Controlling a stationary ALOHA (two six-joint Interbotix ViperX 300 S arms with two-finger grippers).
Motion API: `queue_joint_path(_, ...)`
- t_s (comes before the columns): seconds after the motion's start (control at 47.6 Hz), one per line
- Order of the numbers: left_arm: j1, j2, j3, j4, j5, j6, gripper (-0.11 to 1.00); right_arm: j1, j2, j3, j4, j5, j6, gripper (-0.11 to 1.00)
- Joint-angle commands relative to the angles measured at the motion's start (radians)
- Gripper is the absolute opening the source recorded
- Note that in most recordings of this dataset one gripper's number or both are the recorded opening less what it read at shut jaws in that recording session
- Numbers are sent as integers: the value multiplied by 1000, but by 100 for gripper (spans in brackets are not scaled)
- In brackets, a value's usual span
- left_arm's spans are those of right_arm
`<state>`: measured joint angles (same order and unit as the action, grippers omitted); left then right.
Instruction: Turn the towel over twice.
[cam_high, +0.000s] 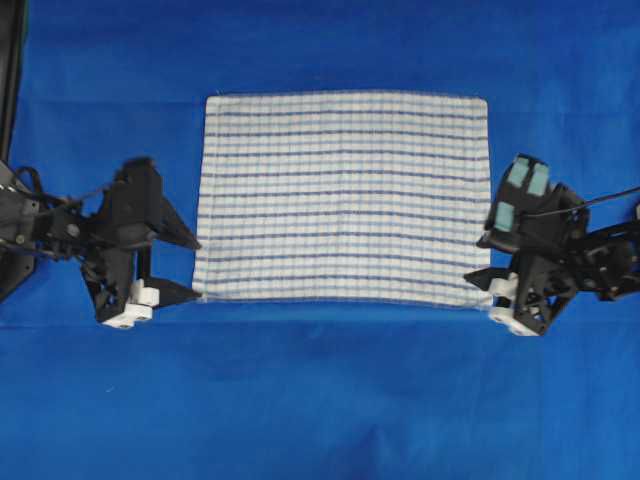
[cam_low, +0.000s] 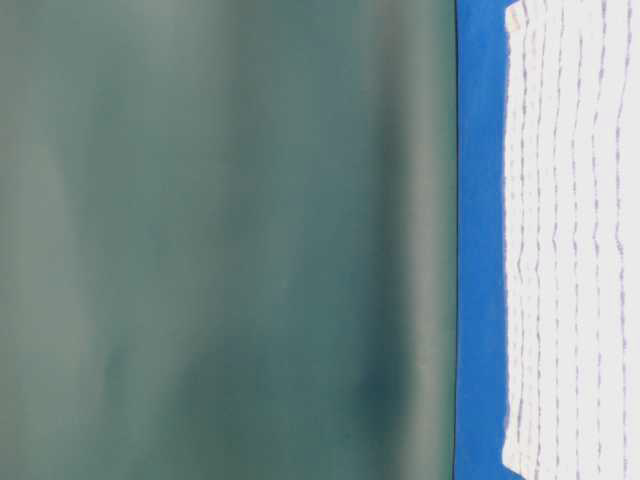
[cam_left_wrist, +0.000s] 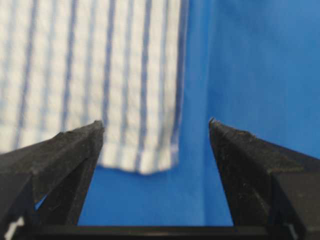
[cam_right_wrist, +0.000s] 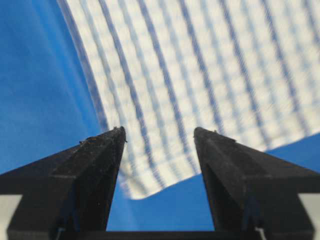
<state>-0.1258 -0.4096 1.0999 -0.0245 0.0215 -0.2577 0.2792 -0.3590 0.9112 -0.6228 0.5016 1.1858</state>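
Observation:
The towel (cam_high: 345, 195) lies flat and spread out on the blue cloth, white with thin blue stripes; it also shows in the table-level view (cam_low: 570, 240). My left gripper (cam_high: 198, 270) is open at the towel's near left corner, and its fingers hold nothing. From the left wrist, that corner (cam_left_wrist: 145, 155) lies flat just beyond the open gripper (cam_left_wrist: 156, 125). My right gripper (cam_high: 477, 262) is open at the near right corner. Seen from the right wrist, the towel (cam_right_wrist: 200, 65) spreads ahead of the open gripper (cam_right_wrist: 159, 131), with its corner (cam_right_wrist: 142, 187) resting between the fingers.
A plain blue cloth (cam_high: 320, 400) covers the whole table around the towel. A black stand (cam_high: 12, 70) rises at the far left edge. A dark green backdrop (cam_low: 220, 240) stands behind the table.

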Motion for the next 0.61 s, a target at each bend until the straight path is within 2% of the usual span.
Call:
queue_joint_path(0.0, 26, -74, -23, 3, -3, 49, 78, 5, -84, -20, -67, 29, -8, 64)
queue_joint_path(0.189, 110, -204, -15, 2, -5, 192, 78, 0, -242, 3, -245, 52, -8, 64)
queue_joint_path(0.294, 155, -265, -6, 3, -5, 239, 78, -3, -336, 23, -344, 52, -8, 64)
queue_joint_path(0.462, 204, -396, 23, 2, -20, 298, 78, -3, -472, 44, -457, 66, -9, 64)
queue_joint_path(0.588, 216, -506, 51, 2, -20, 333, 78, -3, -571, 80, -511, 98, -9, 64)
